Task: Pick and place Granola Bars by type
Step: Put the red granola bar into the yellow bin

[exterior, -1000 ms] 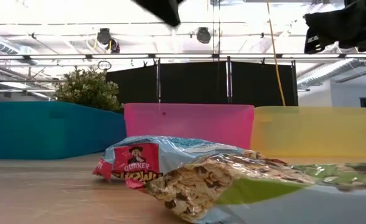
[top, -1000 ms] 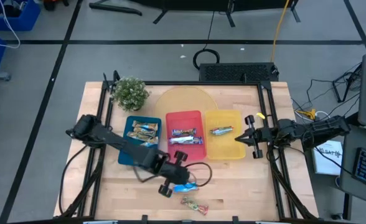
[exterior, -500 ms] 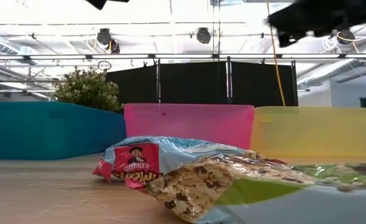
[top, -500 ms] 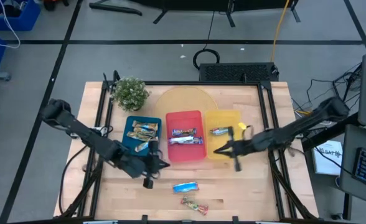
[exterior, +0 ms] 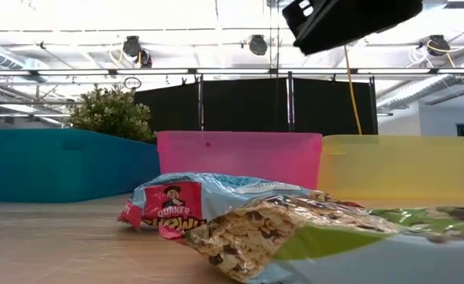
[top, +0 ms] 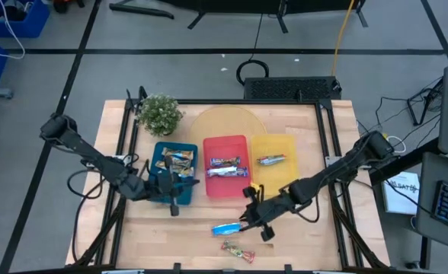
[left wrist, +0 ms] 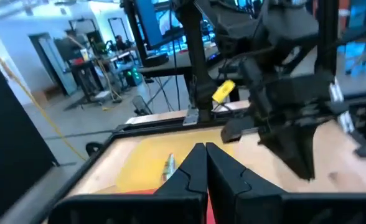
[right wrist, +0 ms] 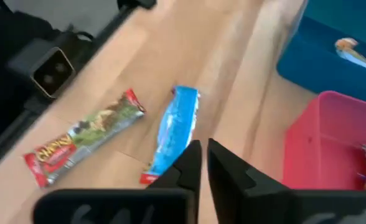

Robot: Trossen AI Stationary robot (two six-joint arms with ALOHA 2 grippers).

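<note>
Overhead, table-level, two wrist views; shared trays (top: 225,176).

Table (top: 300,236): trays (top: 225,183), bars (top: 226,228), plant (top: 159,114)

Both arms are matte black, built of slim tubular links joined by chunkier rounded joints. A loose black cable loops beside the left arm (top: 94,161), another beside the right arm (top: 338,169). Behind each pincer sits a blocky black wrist housing. The left gripper (left wrist: 203,163) has two flat, tapering black fingers with angular stepped bases. The right gripper (right wrist: 203,163) has the same smooth, wedge-shaped black fingers.
</note>
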